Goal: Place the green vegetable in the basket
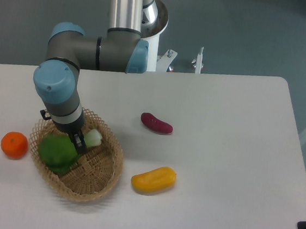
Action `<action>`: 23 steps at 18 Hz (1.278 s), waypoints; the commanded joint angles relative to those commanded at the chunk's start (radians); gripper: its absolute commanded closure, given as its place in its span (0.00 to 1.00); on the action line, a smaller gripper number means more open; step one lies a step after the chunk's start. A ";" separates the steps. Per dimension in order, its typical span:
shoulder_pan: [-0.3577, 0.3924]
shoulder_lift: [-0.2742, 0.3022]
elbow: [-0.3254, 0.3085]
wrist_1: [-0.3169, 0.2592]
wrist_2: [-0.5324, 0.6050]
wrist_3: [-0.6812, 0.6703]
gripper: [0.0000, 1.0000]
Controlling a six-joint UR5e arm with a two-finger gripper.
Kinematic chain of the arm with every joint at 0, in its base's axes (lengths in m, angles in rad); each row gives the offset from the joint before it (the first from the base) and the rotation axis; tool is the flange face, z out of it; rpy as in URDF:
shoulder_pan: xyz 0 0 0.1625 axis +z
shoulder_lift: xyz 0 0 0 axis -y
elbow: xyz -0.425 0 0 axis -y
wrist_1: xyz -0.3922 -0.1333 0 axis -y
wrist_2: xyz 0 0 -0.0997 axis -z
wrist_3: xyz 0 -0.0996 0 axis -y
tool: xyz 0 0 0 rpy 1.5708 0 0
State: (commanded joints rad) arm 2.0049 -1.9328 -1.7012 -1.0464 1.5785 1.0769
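The green vegetable (58, 153), with dark green leaves and a whitish stem base pointing right, lies inside the wicker basket (103, 172) at the table's left front. My gripper (78, 141) hangs straight down over the basket. Its dark fingers sit around the vegetable's middle, between the leaves and the stem. The wrist hides most of the fingers, so I cannot tell whether they grip it or stand apart from it.
An orange (14, 145) sits just left of the basket. A purple sweet potato (156, 123) lies to the right of the basket, and a yellow oblong pepper (153, 179) lies at its front right. The arm's base stands at the table's far edge.
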 joint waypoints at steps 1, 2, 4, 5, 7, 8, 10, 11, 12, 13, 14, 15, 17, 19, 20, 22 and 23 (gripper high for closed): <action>0.000 -0.002 0.009 0.015 0.002 0.000 0.00; 0.003 -0.002 0.015 0.020 0.002 0.000 0.00; 0.026 -0.002 0.034 0.019 0.005 0.006 0.00; 0.049 -0.005 0.037 0.020 0.006 0.012 0.00; 0.089 -0.014 0.054 0.020 0.006 0.017 0.00; 0.110 -0.021 0.072 0.020 0.006 0.021 0.00; 0.179 -0.034 0.116 0.014 0.006 0.060 0.00; 0.210 -0.034 0.139 0.009 0.000 0.087 0.00; 0.233 -0.040 0.161 0.009 -0.005 0.104 0.00; 0.254 -0.057 0.184 0.009 -0.006 0.110 0.00; 0.271 -0.070 0.210 0.006 -0.005 0.110 0.00; 0.287 -0.083 0.230 0.005 -0.005 0.113 0.00; 0.322 -0.100 0.262 0.003 -0.006 0.126 0.00; 0.353 -0.115 0.285 -0.001 -0.006 0.173 0.00; 0.363 -0.124 0.294 -0.003 -0.003 0.189 0.00; 0.399 -0.147 0.320 -0.003 -0.005 0.193 0.00; 0.423 -0.153 0.333 -0.003 -0.009 0.195 0.00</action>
State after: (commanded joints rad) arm 2.4280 -2.0862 -1.3684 -1.0492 1.5693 1.2717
